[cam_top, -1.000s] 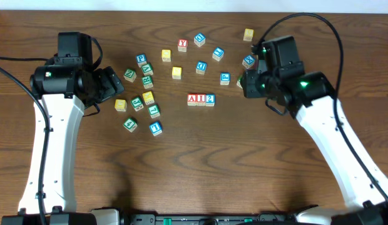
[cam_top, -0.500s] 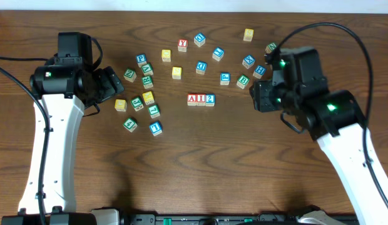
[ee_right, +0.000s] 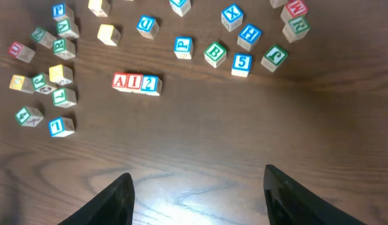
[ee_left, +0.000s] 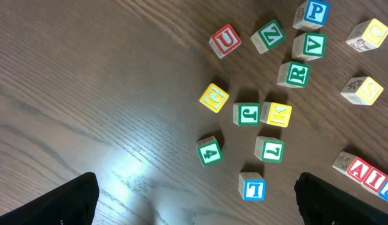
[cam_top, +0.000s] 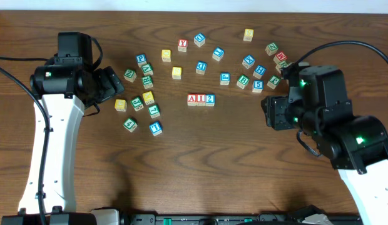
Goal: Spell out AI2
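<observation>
– Status on the word?

– My row (cam_top: 201, 99) reads A, I, 2 from left to right. The three blocks touch side by side near the middle of the table (cam_top: 200, 162). It sits exactly where it sat a second ago, and nothing has nudged it.

– So what has moved?

– Only my right arm. Over the last second I have drawn the right gripper (cam_top: 273, 114) away from the far cluster, back toward me and out to the right. It now hangs well apart from the row. The loose blocks (cam_top: 243, 80) it was covering, the B, H and 5 bunch, show again.

– Jaws?

– In the right wrist view the fingers stand wide at the frame edges with nothing between them. The left gripper (ee_left: 194, 187) is the same, wide and empty over the scatter on the left, and it has not stirred.

– Meaning?

– I judge the spelling done. The letters are in order, both arms are off them, and the retreat looks like a clean release, not a reach for another block. All I'd still watch is that neither arm swings back across the row.
</observation>
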You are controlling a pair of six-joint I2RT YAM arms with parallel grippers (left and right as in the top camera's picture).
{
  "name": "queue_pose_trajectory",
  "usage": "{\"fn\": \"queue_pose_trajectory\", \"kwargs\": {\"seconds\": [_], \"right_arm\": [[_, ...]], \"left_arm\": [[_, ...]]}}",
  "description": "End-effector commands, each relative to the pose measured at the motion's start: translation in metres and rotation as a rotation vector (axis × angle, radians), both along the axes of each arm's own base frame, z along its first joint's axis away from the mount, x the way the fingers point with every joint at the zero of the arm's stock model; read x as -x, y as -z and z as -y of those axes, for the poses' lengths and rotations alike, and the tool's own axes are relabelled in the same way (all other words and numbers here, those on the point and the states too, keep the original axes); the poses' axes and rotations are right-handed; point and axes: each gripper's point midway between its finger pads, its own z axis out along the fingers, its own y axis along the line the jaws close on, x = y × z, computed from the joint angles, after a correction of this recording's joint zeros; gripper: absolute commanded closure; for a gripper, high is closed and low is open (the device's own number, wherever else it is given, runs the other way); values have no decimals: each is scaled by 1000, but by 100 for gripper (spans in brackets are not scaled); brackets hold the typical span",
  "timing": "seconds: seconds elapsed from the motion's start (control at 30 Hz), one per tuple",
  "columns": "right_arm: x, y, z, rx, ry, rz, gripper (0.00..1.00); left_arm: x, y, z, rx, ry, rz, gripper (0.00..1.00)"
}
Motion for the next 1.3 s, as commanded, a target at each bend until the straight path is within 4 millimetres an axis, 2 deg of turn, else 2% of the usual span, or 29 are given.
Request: {"fn": "queue_pose_trajectory", "kwargs": {"seconds": [0.0, 0.07, 0.1, 0.33, 0.63, 0.8, 1.03, 1.13, 1.27], "right_arm": [[3, -16, 7, 4, 12, 57, 30], [5, -20, 8, 1, 13, 71, 16], [6, -21, 8, -1, 13, 75, 1], [9, -21, 8, -3, 10, 71, 1], [26, -5, 14, 32, 10, -22, 1], [22, -5, 28, 93, 65, -3, 1], [9, -23, 57, 157, 162, 129, 1], [1, -32, 65, 108, 152, 249, 1], [-2, -33, 73, 24, 156, 410, 1]], "left_arm": [[0, -2, -2, -8, -1, 4, 1], [0, -2, -2, -8, -1, 4, 1], [0, -2, -2, -8, -1, 4, 1], [0, -2, -2, -8, -1, 4, 1], [0, -2, -2, -8, -1, 4, 1], [0, -2, -2, -8, -1, 4, 1], [0, -2, -2, -8, -1, 4, 1], [0, -2, -2, -8, -1, 4, 1], [0, -2, -2, -8, -1, 4, 1]]}}
